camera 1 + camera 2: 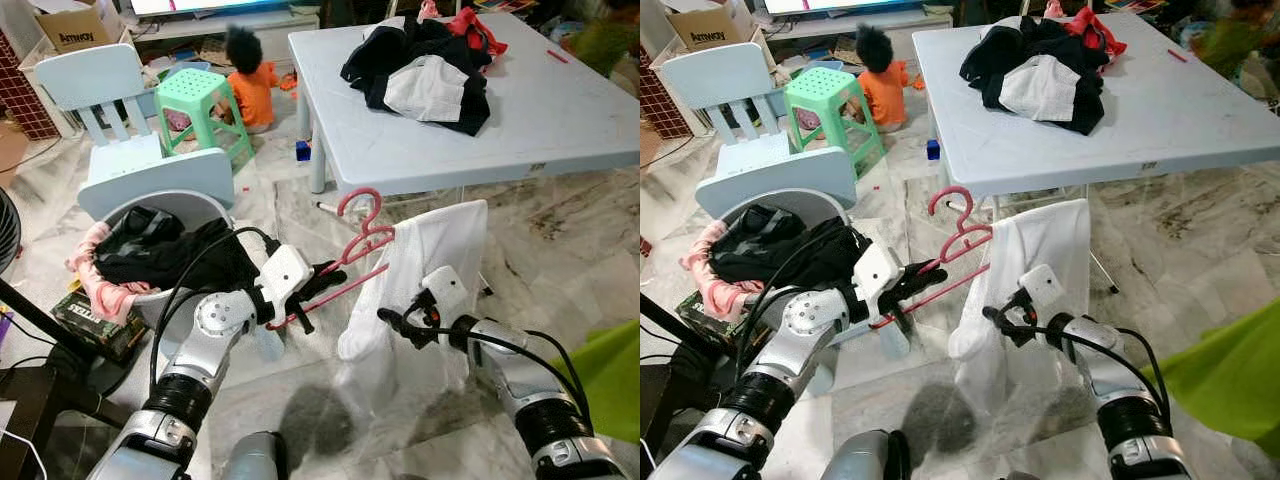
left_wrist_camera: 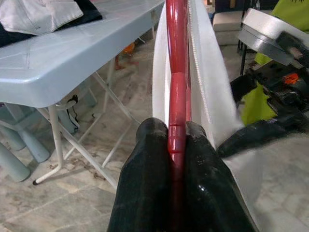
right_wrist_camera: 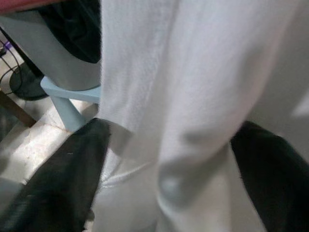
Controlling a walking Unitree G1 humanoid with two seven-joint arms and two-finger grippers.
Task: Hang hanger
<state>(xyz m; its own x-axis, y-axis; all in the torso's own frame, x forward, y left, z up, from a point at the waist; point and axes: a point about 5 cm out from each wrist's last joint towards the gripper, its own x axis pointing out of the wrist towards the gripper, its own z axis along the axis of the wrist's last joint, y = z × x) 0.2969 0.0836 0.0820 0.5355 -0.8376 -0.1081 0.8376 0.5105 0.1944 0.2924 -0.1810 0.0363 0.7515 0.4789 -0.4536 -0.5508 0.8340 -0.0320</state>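
The left gripper (image 1: 322, 283) held the pink hanger (image 1: 352, 248) out in front of the robot, above the marble floor (image 1: 560, 250). Its jaws were pressed together on the hanger's sloping upper arm near one end, and in the left wrist view the red-pink bar (image 2: 176, 96) ran straight out from between the two black fingers (image 2: 145, 183). The hanger tilted upward away from that grip, with its hook (image 1: 358, 205) standing up just in front of the edge of the table (image 1: 560, 120).

A white garment (image 1: 420, 280) was draped over the far end of the hanger and hung down toward the floor. The right gripper (image 1: 408, 328) was at the garment's lower part. Its jaws stood spread, with the white cloth (image 3: 183, 121) hanging in the gap between the two fingers (image 3: 58, 183); whether either finger touched the cloth could not be told.

On the table lay a pile of clothes (image 1: 425, 70) in black, white and red. To the robot's left stood a laundry basket (image 1: 190, 210) full of dark and pink clothing, with a pale blue child's chair (image 1: 110, 100) and a green stool (image 1: 200, 100) behind it. A small child in an orange top (image 1: 250, 85) sat on the floor beyond the stool, back to the camera.
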